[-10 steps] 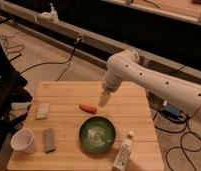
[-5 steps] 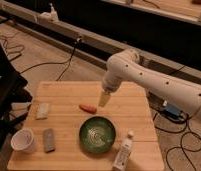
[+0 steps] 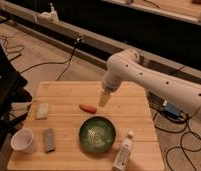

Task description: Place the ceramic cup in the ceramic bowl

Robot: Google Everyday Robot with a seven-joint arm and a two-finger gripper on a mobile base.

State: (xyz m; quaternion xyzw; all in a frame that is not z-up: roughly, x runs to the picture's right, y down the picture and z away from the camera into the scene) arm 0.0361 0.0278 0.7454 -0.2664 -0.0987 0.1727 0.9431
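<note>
At the near left corner of the wooden table (image 3: 134,115), the ceramic cup (image 3: 23,140) is seen standing upright, with a flat grey block (image 3: 49,139) just beside it. By the near edge, right of centre, a white tube (image 3: 123,152) is laid close to the ceramic bowl (image 3: 97,134). Farther in, a small orange-red piece (image 3: 87,108) is found near the centre. Just past it the gripper (image 3: 103,100) is held pointing down, jaws apart and empty, beyond the bowl and well apart from the cup.
</note>
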